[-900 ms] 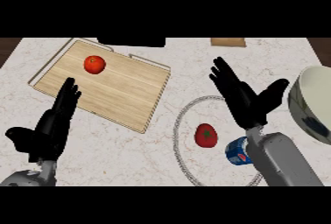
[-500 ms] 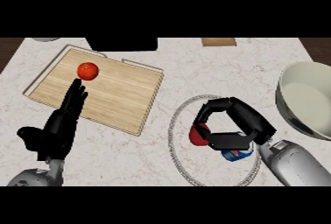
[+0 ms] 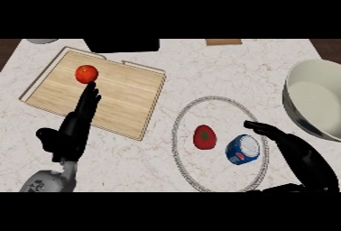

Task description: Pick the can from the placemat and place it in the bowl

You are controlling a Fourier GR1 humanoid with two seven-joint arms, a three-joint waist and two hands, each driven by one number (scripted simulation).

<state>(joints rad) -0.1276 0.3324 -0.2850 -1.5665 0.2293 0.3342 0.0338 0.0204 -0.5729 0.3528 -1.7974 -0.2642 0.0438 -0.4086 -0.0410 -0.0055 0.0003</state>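
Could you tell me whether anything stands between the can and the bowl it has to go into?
The right robot hand does. The can lies on the round placemat, and the bowl sits up and to its right. Only the right robot hand is in that path; the red fruit lies on the can's far side.

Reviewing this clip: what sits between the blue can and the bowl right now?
In the head view, the right hand reaches across that stretch, its fingers just right of the can; beyond them the placemat's rim and bare counter lead to the bowl.
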